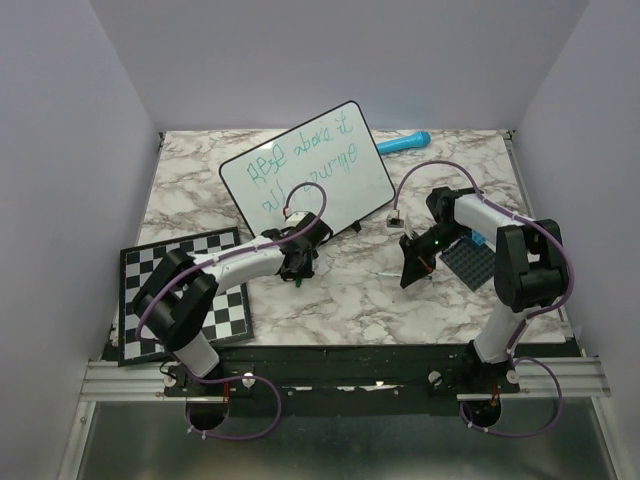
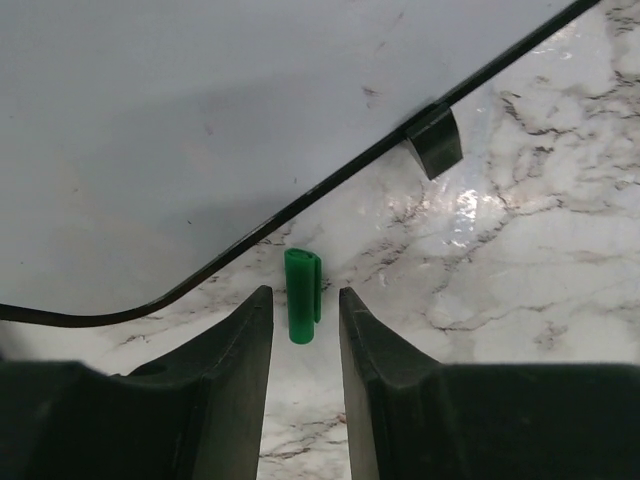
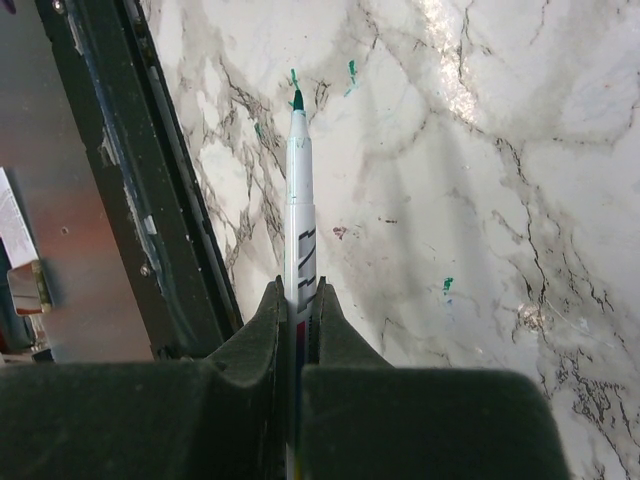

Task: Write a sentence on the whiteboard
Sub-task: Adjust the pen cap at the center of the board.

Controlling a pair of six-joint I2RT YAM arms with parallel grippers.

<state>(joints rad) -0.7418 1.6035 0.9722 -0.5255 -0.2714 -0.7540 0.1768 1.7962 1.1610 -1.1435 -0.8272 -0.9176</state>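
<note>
Marker clamped in my right gripper, cap lying loose between my left fingers.

My right gripper (image 3: 298, 292) is clenched on the white marker (image 3: 298, 190). Its green tip is bare and points down at the marble desk (image 1: 350, 290), toward the left edge. My left gripper (image 2: 305, 300) is released, jaws parted. The green cap (image 2: 303, 296) lies on the marble in the gap and touches neither finger. Just beyond it runs the near rim of the whiteboard (image 1: 330, 195), with one black foot (image 2: 437, 140) on the desk. The whiteboard sits mid-desk toward the far edge, turned at an angle. The sentence (image 1: 300, 160) crosses it in two lines of green loops. A checkerboard (image 1: 150, 275) lies at the near left corner.
</note>
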